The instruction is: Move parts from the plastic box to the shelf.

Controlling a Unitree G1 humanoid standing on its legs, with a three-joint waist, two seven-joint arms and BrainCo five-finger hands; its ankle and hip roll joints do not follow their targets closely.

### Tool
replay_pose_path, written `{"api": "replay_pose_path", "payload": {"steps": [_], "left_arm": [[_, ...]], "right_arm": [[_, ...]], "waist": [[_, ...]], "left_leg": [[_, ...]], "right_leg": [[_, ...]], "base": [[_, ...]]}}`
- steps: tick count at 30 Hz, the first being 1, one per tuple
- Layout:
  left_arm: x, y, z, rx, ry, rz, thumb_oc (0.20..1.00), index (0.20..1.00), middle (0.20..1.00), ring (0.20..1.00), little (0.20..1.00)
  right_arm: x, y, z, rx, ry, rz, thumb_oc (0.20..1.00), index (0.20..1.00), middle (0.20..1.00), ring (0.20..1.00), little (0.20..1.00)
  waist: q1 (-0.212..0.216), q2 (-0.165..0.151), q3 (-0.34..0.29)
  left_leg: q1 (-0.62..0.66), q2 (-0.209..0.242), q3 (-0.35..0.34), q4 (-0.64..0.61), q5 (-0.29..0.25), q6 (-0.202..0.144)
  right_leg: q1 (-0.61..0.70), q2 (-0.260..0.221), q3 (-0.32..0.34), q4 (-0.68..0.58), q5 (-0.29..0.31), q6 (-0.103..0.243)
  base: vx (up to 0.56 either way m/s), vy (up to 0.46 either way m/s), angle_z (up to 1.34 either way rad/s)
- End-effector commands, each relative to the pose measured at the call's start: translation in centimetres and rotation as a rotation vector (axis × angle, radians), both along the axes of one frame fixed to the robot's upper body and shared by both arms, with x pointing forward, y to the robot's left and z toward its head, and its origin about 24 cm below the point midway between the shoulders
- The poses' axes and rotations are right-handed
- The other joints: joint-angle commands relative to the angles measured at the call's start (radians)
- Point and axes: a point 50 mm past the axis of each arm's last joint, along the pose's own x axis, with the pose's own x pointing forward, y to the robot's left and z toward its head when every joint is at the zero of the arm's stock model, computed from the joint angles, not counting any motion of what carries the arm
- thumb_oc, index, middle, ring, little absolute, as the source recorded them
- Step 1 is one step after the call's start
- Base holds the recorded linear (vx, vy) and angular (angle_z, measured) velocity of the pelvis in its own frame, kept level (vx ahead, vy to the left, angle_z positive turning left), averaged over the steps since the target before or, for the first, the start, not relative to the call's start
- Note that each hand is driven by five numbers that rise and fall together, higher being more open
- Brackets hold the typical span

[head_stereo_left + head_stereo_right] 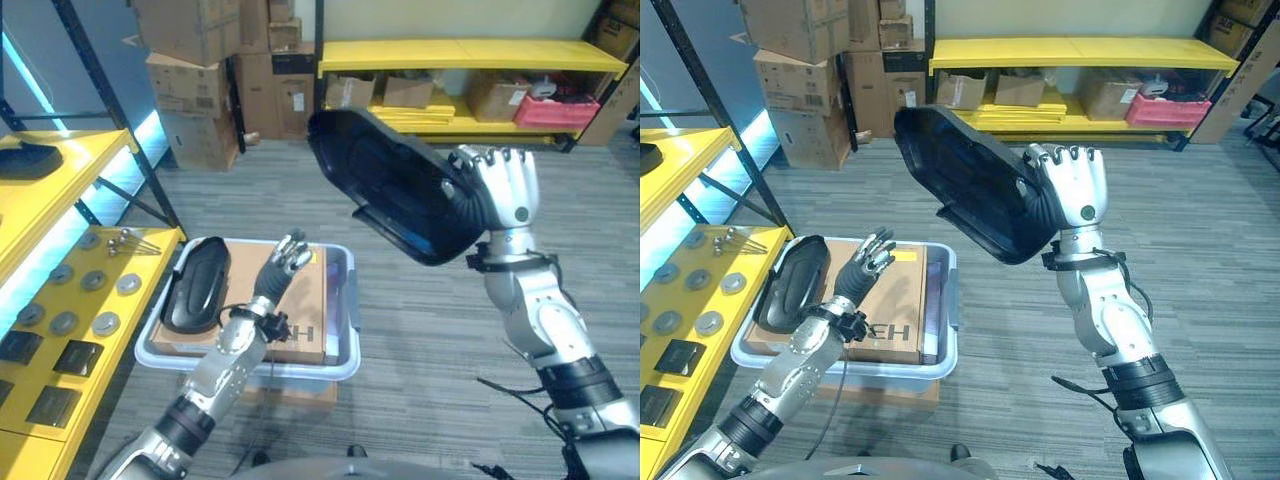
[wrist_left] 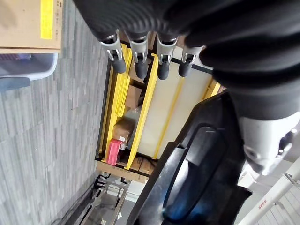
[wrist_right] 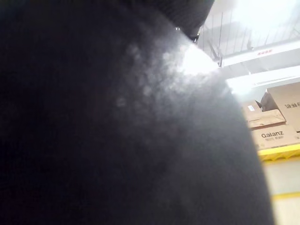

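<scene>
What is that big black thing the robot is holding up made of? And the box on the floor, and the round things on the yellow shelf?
The big black part in the right hand looks like glossy moulded plastic: it shines and has smooth curves. The box looks like pale, slightly see-through plastic with rounded edges. The round discs look like dull grey metal, though that is hard to be sure of. The shelf looks like yellow-painted metal.

right hand raised high, fingers curled in a grip; left hand low, fingers relaxed
</scene>
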Motion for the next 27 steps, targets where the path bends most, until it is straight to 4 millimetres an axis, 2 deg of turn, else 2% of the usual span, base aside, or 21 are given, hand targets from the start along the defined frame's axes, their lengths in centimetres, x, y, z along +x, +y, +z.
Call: {"api": "replay_pose_path", "payload": {"steps": [1,6,12,18,19,24,25,26,27], "left_arm": [[1.5,-0.6,0.6,-0.017,-0.02,-0.038,1.0,1.0,1.0,1.0,1.0],[1.8,-1.4,0.0,-0.054,0.03,-0.037,1.0,1.0,1.0,1.0,1.0],[2.4,-3.0,0.5,-0.117,0.049,-0.056,1.0,1.0,1.0,1.0,1.0],[3.1,-5.3,2.5,-0.211,0.013,-0.114,1.0,1.0,1.0,1.0,1.0],[3.1,-5.2,2.5,-0.212,0.012,-0.113,1.0,1.0,1.0,1.0,1.0],[3.9,-6.0,5.7,-0.345,-0.082,-0.064,1.0,1.0,1.0,1.0,1.0],[4.0,-6.0,6.1,-0.363,-0.096,-0.061,0.498,0.498,0.498,0.498,0.498],[4.1,-6.0,6.6,-0.369,-0.116,-0.053,0.2,0.2,0.2,0.2,0.2],[4.1,-6.0,6.9,-0.362,-0.138,-0.049,0.2,0.2,0.2,0.2,0.2]], "right_arm": [[-0.9,1.0,4.8,0.055,-0.275,0.042,0.2,0.2,0.2,0.2,0.2],[-1.1,2.3,5.0,0.091,-0.289,0.107,0.2,0.2,0.2,0.2,0.2],[-1.1,4.3,4.8,0.155,-0.272,0.22,0.2,0.2,0.2,0.2,0.2],[-1.3,8.1,4.0,0.232,-0.187,0.443,0.2,0.2,0.2,0.2,0.2],[-1.3,8.1,4.0,0.232,-0.187,0.444,0.2,0.2,0.2,0.2,0.2],[-1.7,10.6,2.5,0.307,-0.077,0.598,0.2,0.2,0.2,0.2,0.2],[-1.8,11.0,2.3,0.316,-0.063,0.627,0.2,0.2,0.2,0.2,0.2],[-1.8,11.3,2.0,0.331,-0.046,0.647,0.2,0.2,0.2,0.2,0.2],[-1.9,11.6,1.8,0.338,-0.032,0.664,0.2,0.2,0.2,0.2,0.2]], "waist": [[0.034,-0.039,-0.043],[0.026,-0.037,-0.042],[0.015,-0.034,-0.042],[0.006,-0.034,-0.044],[0.006,-0.033,-0.044],[0.001,-0.037,-0.037],[0.0,-0.037,-0.036],[-0.001,-0.038,-0.036],[-0.001,-0.038,-0.035]], "left_leg": [[0.126,0.028,0.057,0.067,-0.226,-0.024],[0.127,0.029,0.063,0.065,-0.223,-0.024],[0.13,0.029,0.072,0.066,-0.222,-0.026],[0.136,0.03,0.082,0.066,-0.22,-0.027],[0.136,0.03,0.082,0.066,-0.221,-0.027],[0.134,0.03,0.084,0.065,-0.217,-0.027],[0.134,0.03,0.086,0.065,-0.216,-0.028],[0.134,0.03,0.088,0.065,-0.215,-0.028],[0.133,0.03,0.089,0.065,-0.215,-0.028]], "right_leg": [[-0.027,0.032,-0.018,0.21,-0.245,0.033],[-0.033,0.033,-0.013,0.21,-0.242,0.033],[-0.037,0.034,-0.008,0.214,-0.241,0.033],[-0.04,0.035,-0.003,0.218,-0.24,0.031],[-0.04,0.035,-0.003,0.218,-0.24,0.031],[-0.046,0.034,-0.003,0.221,-0.238,0.031],[-0.048,0.034,-0.003,0.223,-0.238,0.031],[-0.05,0.034,0.0,0.223,-0.237,0.031],[-0.051,0.034,0.002,0.223,-0.237,0.032]], "base": [[-0.02,0.009,-0.05],[0.0,0.003,-0.01],[-0.01,0.005,-0.04],[0.0,0.006,-0.1],[0.0,0.0,0.0],[0.0,0.001,-0.01],[-0.01,0.005,-0.05],[-0.01,0.006,-0.06],[-0.02,0.009,-0.03]]}}
